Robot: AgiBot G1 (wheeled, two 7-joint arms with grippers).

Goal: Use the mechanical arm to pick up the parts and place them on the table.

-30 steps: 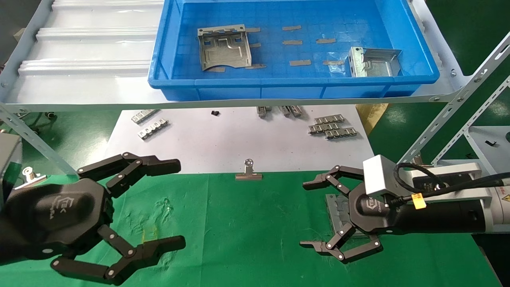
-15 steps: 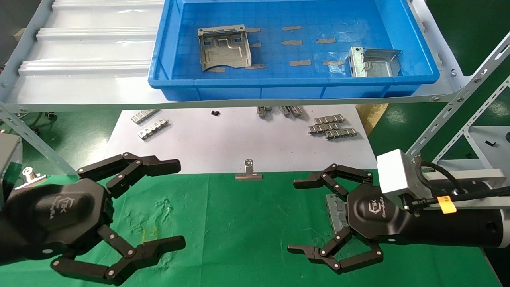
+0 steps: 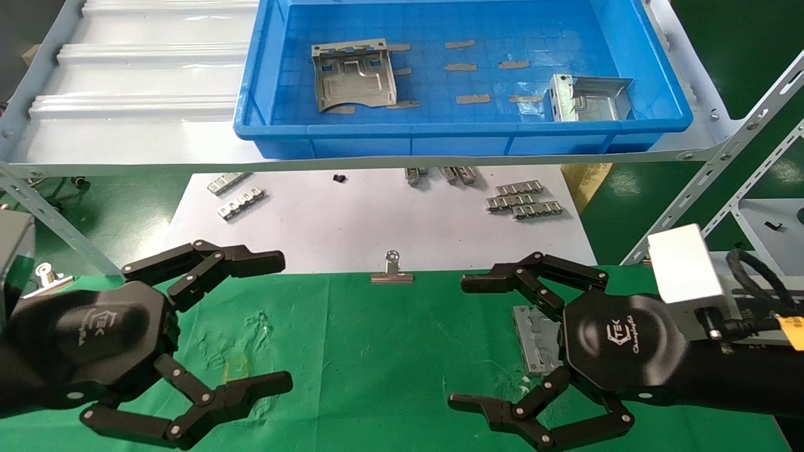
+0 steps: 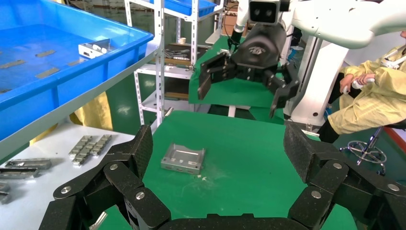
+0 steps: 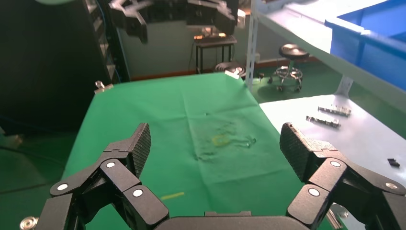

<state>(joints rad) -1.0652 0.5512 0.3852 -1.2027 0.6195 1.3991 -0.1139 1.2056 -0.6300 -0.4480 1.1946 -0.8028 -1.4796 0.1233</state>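
Two silvery stamped parts lie in the blue bin, one at the left (image 3: 355, 75) and one at the right (image 3: 590, 97). A third part (image 3: 534, 336) lies flat on the green table (image 3: 377, 351), half hidden behind my right gripper; it also shows in the left wrist view (image 4: 183, 158). My right gripper (image 3: 461, 342) is open and empty, raised above that part, and nothing lies between its jaws in the right wrist view (image 5: 215, 148). My left gripper (image 3: 282, 320) is open and empty over the table's left side, with bare cloth between its jaws (image 4: 220, 148).
The blue bin (image 3: 465, 135) stands on a white shelf (image 3: 138, 94) above the table's far side. A white sheet (image 3: 352, 220) carries small notched strips (image 3: 521, 201). A binder clip (image 3: 392, 271) lies at its near edge. Slanted metal shelf struts (image 3: 710, 169) rise at the right.
My right gripper has risen and drawn back to the right, away from the part, which stays flat on the cloth. The left arm has not moved.
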